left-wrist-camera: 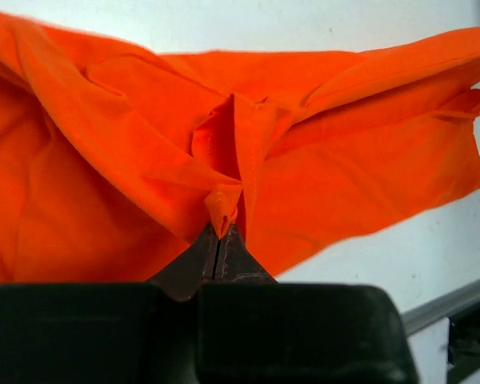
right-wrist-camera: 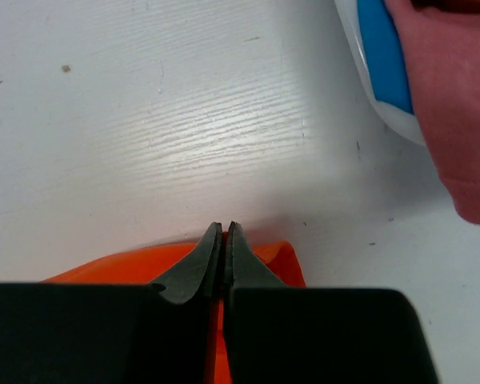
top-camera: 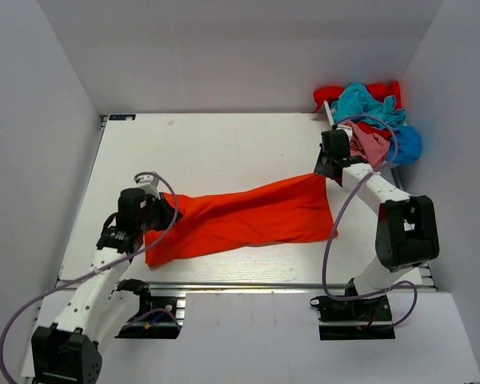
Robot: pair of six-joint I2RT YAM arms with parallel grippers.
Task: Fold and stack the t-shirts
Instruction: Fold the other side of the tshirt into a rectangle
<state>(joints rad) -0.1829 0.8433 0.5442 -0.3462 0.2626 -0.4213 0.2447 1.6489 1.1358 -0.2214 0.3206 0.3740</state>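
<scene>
Cloth filled both sets of jaws on my feeds. The orange shirt [top-camera: 248, 220] lay stretched across the near half of the tabletop [top-camera: 216, 144]. Its long axis ran from the near-left corner up toward the right edge, on a slight slant. It looked like a narrow, doubled band, not a spread-out shirt.

The left jaws were clenched on a bunched fold at the shirt's left end. In the left wrist view the cloth rose in a ridge right at their tips, and the rest fanned away toward the far side. The right jaws were pressed together at the shirt's far-right corner, with orange showing on either side of the tips. I judged them to be gripping that corner, though the pinch itself was hidden beneath them.

Each arm therefore sat at its own end, the left arm [top-camera: 104, 264] by the near-left corner and the right arm [top-camera: 376, 192] by the right edge. The shirt spanned the gap between them. I reckoned the coming move turned on that axis: draw the ends apart to flatten the band, or carry one end along it to the other.

The pile of other shirts [top-camera: 368, 112] sat at the far-right corner, just beyond the right jaws. The pink shirt [top-camera: 370, 146] was closest to them, so I judged it a snag risk.
</scene>
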